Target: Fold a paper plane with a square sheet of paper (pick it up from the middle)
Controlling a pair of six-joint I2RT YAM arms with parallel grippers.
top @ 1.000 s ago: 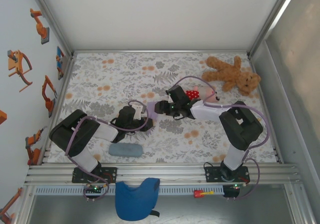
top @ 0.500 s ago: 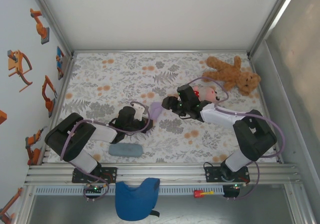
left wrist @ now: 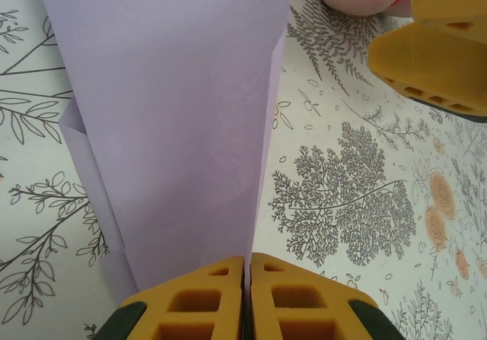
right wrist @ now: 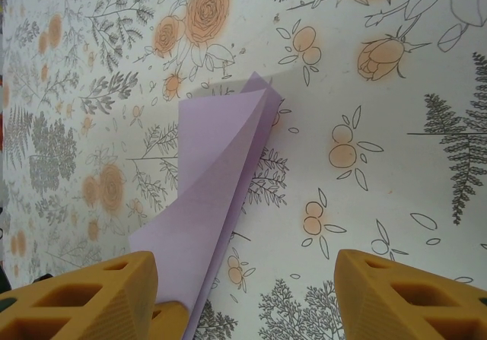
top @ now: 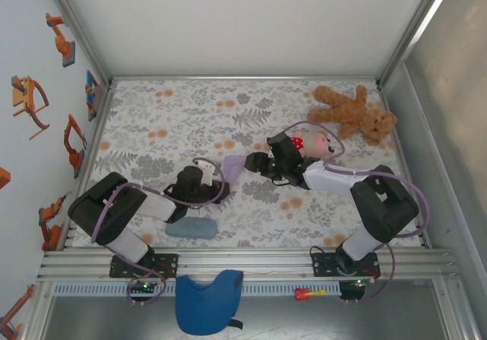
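1. From the top camera we see the left gripper low over the floral table, its tips meeting the folded lavender sheet. The right gripper sits just beside the sheet's other side. A teddy bear lies towards the far right corner, and a grey-blue pad lies by the left arm
2. On the left wrist camera we see the left gripper with its pads pressed together, clamped on the near end of the sheet, which runs away from them as a long creased shape
3. On the right wrist camera we see the right gripper with its jaws wide apart, holding nothing. The sheet lies ahead, its layers fanning at the far tip and its near end close to the finger at the left of this view
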